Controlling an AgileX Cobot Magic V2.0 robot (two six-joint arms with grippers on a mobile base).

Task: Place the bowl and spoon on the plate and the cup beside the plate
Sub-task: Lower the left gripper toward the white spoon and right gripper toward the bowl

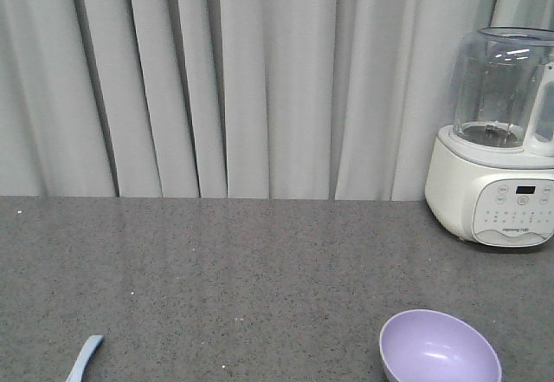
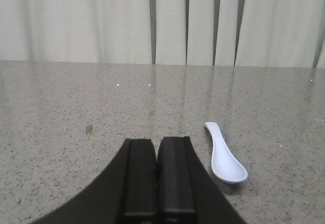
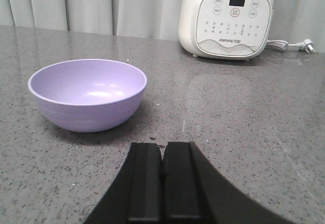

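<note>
plainly, the left pincer (image 2: 157, 145) sits at the bottom centre of its wrist view, its two black fingers pressed together with nothing between them; the pale spoon (image 2: 224, 155) lies flat on the grey speckled counter (image 2: 76, 107) just right of it, not touching, its scoop end towards the lower edge; the right pincer (image 3: 162, 149) is likewise closed and empty at the bottom of its view; the lavender bowl (image 3: 87, 94) stands upright at centre left, apart from it; a white appliance (image 3: 231, 18) stands at upper right before a pale curtain (image 3: 91, 5).
</note>
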